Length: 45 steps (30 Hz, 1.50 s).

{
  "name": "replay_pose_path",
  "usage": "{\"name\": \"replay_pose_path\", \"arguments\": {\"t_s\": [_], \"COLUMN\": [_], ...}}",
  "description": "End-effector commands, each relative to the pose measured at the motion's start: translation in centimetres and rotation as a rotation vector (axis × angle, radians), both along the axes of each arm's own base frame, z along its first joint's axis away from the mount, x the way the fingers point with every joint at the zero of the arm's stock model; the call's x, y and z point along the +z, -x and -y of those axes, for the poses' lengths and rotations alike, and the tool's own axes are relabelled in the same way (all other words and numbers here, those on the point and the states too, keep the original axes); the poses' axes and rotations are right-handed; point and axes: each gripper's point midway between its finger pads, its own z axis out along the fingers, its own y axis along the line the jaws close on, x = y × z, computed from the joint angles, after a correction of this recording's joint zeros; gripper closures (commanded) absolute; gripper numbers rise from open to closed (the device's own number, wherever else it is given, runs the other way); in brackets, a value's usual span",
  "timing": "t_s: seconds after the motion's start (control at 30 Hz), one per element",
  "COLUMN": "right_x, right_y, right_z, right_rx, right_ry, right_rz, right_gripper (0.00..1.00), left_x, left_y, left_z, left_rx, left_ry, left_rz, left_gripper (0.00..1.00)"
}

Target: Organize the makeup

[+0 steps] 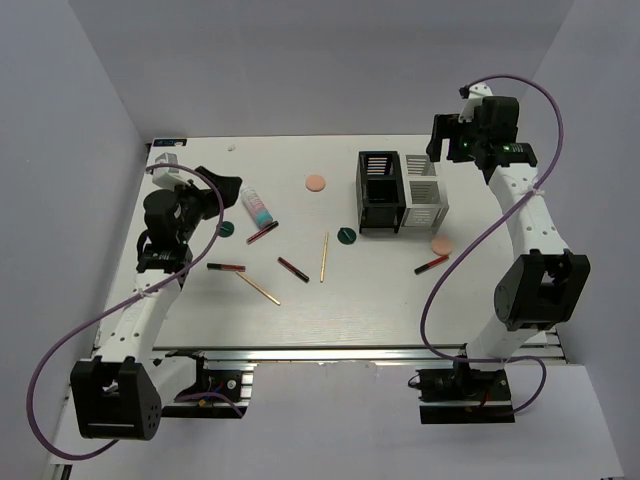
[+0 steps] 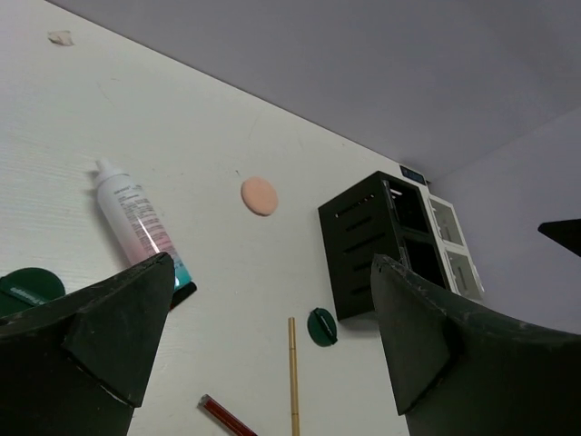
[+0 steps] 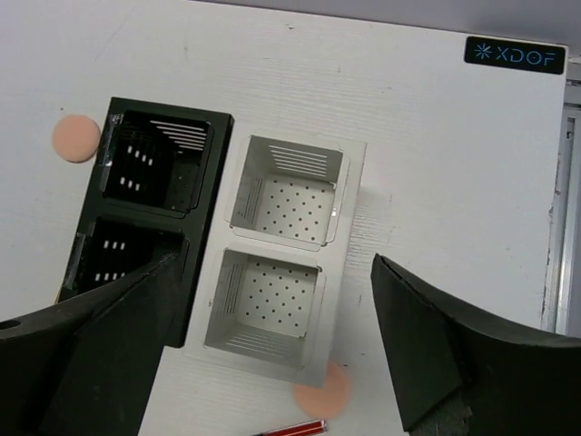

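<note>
Sorting not yet begun, by my judgement. The makeup lies scattered on the surface [image 1: 380, 300]: white tube [image 1: 257, 205], pencils [image 1: 293, 269], tan sticks [image 1: 324, 257], puffs [image 1: 316, 182], green discs [image 1: 346, 235]. The left end effector [image 1: 213, 186] is spread wide and empty, near the tube. The right end effector [image 3: 272, 263] is likewise wide and empty, above the white organizer [image 3: 281, 213], whose compartments are bare. Next move: lower the left one and straddle the tube across its width.

White tube [image 1: 256, 206], 2 puffs [image 1: 316, 182], 2 green discs [image 1: 346, 236], pencils [image 1: 262, 235], tan sticks [image 1: 324, 257] lie scattered flat.
</note>
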Motion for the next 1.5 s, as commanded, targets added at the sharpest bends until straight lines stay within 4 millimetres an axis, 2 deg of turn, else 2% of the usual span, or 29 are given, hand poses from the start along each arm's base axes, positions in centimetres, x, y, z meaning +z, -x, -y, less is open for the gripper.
{"name": "replay_pose_path", "arguments": {"t_s": [0.0,0.13,0.23,0.33,0.4,0.43,0.47,0.5,0.53,0.57,0.6,0.63,0.67,0.7,0.73,0.77,0.8,0.83,0.87,0.9,0.93,0.97,1.0,1.07,1.2,1.23,1.33,1.4,1.47], "right_x": [1.3,1.3,1.4,0.8,-0.2,-0.8,-1.3,-1.7,-2.4,-3.6,-4.1,-4.2,-4.2,-4.1,-4.1,-3.8,-3.6,-3.5,-3.7,-3.5,-3.5,-3.5,-3.6,-4.0,-4.4,-4.4,-4.7,-5.1,-4.4], "right_y": [-0.3,1.6,4.5,5.7,5.8,6.2,6.1,6.3,7.2,8.4,9.1,9.6,10.0,10.2,10.3,10.1,9.8,10.2,10.5,10.4,10.5,10.5,10.4,10.1,9.4,9.2,8.8,9.6,12.0], "right_z": [-1.1,-3.4,-6.5,-7.7,-8.4,-9.3,-9.8,-10.2,-11.8,-12.2,-12.8,-13.5,-13.9,-14.2,-14.3,-14.2,-14.4,-14.8,-14.9,-15.1,-15.1,-15.1,-15.1,-15.0,-14.5,-14.4,-14.3,-14.6,-16.8], "right_rx": [0.05,0.318,0.545,0.599,0.611,0.617,0.642,0.658,0.716,0.82,0.863,0.886,0.902,0.912,0.907,0.866,0.838,0.833,0.839,0.836,0.815,0.806,0.797,0.764,0.723,0.716,0.723,0.8,1.024], "right_ry": [-0.041,0.036,0.0,0.052,0.109,0.162,0.216,0.256,0.303,0.375,0.387,0.381,0.359,0.336,0.319,0.299,0.265,0.21,0.195,0.184,0.159,0.151,0.145,0.123,0.097,0.096,0.087,0.105,0.032], "right_rz": [0.022,0.085,0.149,0.163,0.145,0.118,0.122,0.123,0.121,0.104,0.093,0.088,0.088,0.089,0.081,0.075,0.08,0.064,0.057,0.068,0.055,0.054,0.049,0.025,0.006,0.007,0.001,-0.009,0.017], "right_gripper": [0.1,0.11,0.1,0.1,0.11,0.1,0.1,0.1,0.1,0.1,0.11,0.11,0.11,0.11,0.11,0.11,0.11,0.13,0.14,0.18,0.34,0.42,0.48,0.54,0.39,0.35,0.3,0.29,0.24], "left_x": [-0.1,-0.6,-1.0,-1.5,-1.3,-2.8,-3.8,-2.9,-4.8,-5.7,-4.0,-4.5,-8.6,-9.4,-8.1,-8.8,-12.0,-9.6,-12.7,-12.9,-12.9,-10.9,-13.0,-12.2,-14.2,-13.4,-13.1,-12.7,-12.0], "left_y": [0.3,0.2,0.0,-0.6,-1.4,-2.4,-2.9,-4.0,-5.2,-5.1,-6.5,-7.6,-8.1,-8.9,-11.0,-11.8,-12.3,-14.3,-14.6,-15.2,-15.9,-16.6,-17.1,-17.2,-16.3,-16.1,-15.6,-15.3,-14.8], "left_z": [1.5,1.7,1.9,2.1,2.2,2.3,3.0,3.6,4.4,7.0,8.2,8.3,9.2,9.0,7.9,7.4,6.7,6.5,5.3,4.9,4.6,4.1,4.0,3.4,2.6,2.5,2.0,1.6,1.1], "left_rx": [-0.083,-0.093,-0.103,-0.108,-0.1,-0.098,-0.101,-0.099,-0.103,-0.144,-0.154,-0.108,-0.096,-0.059,0.034,0.08,0.117,0.156,0.215,0.242,0.262,0.303,0.318,0.351,0.381,0.384,0.398,0.409,0.413], "left_ry": [0.037,0.053,0.058,0.07,0.102,0.115,0.123,0.109,0.081,0.046,0.003,-0.033,-0.08,-0.099,-0.11,-0.125,-0.177,-0.187,-0.257,-0.284,-0.303,-0.322,-0.347,-0.371,-0.4,-0.391,-0.393,-0.398,-0.388], "left_rz": [0.012,0.004,-0.007,-0.023,-0.033,-0.08,-0.129,-0.123,-0.175,-0.218,-0.185,-0.21,-0.343,-0.385,-0.371,-0.404,-0.5,-0.462,-0.56,-0.582,-0.597,-0.604,-0.661,-0.696,-0.739,-0.72,-0.708,-0.709,-0.701], "left_gripper": [0.02,0.02,0.02,0.06,0.23,0.64,0.81,0.92,0.97,0.96,0.89,0.74,0.6,0.4,0.34,0.28,0.21,0.18,0.18,0.15,0.14,0.05,0.03,0.02,0.02,0.03,0.05,0.08,0.16]}}
